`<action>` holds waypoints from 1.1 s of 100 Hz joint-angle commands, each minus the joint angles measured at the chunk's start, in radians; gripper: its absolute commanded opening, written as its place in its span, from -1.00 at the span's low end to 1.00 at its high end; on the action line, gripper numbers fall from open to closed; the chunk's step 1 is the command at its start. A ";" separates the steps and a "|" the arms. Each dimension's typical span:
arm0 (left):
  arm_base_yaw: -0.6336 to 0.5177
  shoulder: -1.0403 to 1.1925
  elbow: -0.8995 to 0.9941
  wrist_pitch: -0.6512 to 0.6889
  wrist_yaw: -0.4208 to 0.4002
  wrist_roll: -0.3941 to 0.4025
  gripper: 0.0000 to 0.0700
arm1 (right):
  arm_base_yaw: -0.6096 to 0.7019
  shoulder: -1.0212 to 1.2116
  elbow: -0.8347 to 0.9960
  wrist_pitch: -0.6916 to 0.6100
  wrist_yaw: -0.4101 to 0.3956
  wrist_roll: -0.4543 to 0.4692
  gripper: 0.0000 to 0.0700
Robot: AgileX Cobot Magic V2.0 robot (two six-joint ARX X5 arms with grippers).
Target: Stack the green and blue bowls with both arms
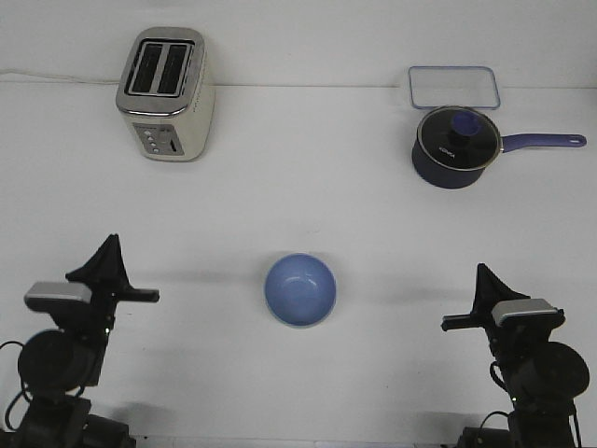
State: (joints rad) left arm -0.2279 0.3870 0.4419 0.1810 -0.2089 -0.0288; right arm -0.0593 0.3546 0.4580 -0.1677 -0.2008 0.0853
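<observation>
Blue bowl (299, 289): lower centre of frame. Left gripper (104, 264): lower left, well apart; right gripper (485, 285): lower right; both pincers are clenched.

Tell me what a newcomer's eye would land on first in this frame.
Probably the blue bowl, alone at the middle of the white table between the two arms. Next, the cream toaster at the far left and the dark saucepan with its glass lid at the far right, a clear container behind it.
</observation>
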 commanded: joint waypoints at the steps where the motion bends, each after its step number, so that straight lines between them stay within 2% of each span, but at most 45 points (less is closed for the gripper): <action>1: 0.002 -0.051 -0.061 0.022 -0.001 -0.019 -0.97 | -0.001 -0.013 -0.003 0.017 0.026 0.019 -1.00; 12: 0.002 -0.095 -0.084 -0.008 -0.001 -0.016 -0.96 | -0.001 -0.015 -0.003 0.017 0.071 0.027 -1.00; 78: 0.002 -0.101 -0.084 -0.005 0.000 -0.024 -0.96 | -0.001 -0.015 -0.003 0.018 0.071 0.030 -1.00; 92: 0.029 -0.146 -0.115 -0.020 -0.003 0.023 -0.96 | -0.001 -0.015 -0.003 0.018 0.071 0.030 -1.00; 97: 0.062 -0.182 -0.156 -0.021 0.024 0.022 -0.96 | -0.001 -0.015 -0.003 0.018 0.071 0.030 -1.00; 110: 0.178 -0.273 -0.286 -0.023 0.179 0.024 -0.96 | -0.001 -0.015 -0.003 0.018 0.071 0.030 -1.00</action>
State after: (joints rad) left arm -0.0868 0.1349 0.2047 0.1619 -0.0933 -0.0181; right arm -0.0589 0.3363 0.4515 -0.1596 -0.1310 0.1055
